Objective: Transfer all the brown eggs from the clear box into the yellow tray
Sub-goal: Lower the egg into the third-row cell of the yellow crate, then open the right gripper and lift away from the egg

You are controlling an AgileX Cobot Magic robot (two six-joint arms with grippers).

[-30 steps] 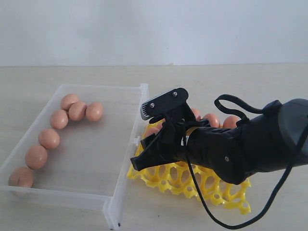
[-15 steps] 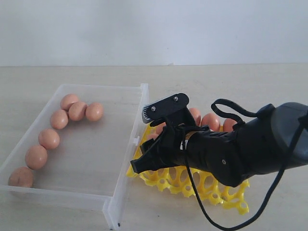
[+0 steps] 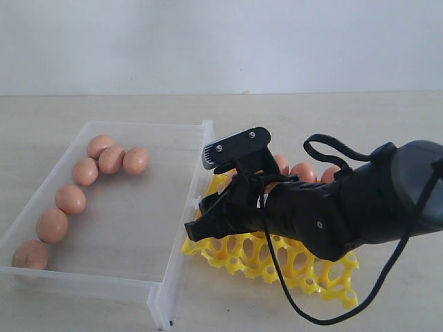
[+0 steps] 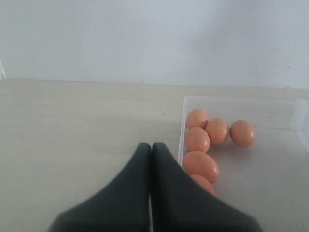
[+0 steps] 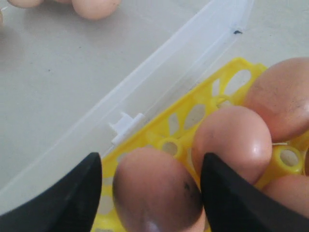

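Note:
Several brown eggs (image 3: 70,199) lie along the left side of the clear box (image 3: 83,282); they also show in the left wrist view as eggs (image 4: 200,166). The yellow tray (image 3: 311,273) sits right of the box, with more eggs (image 3: 302,171) in its far cups. My right gripper (image 3: 201,196) hangs over the tray's near-left corner. It is open (image 5: 152,162), one finger on each side of a speckled egg (image 5: 157,193) that rests in a cup of the tray (image 5: 186,105). My left gripper (image 4: 151,146) is shut and empty over bare table, just outside the box wall (image 4: 182,130).
The box's right wall (image 5: 169,63) and its clip tab (image 5: 126,124) lie right against the tray's edge. The right arm and its black cable (image 3: 325,149) cover much of the tray. A pale wall stands behind the wooden table (image 3: 332,117).
The right gripper's jaws have spread wider around the egg in the tray. The arm dipped slightly and rose again. The eggs in the box stayed put.

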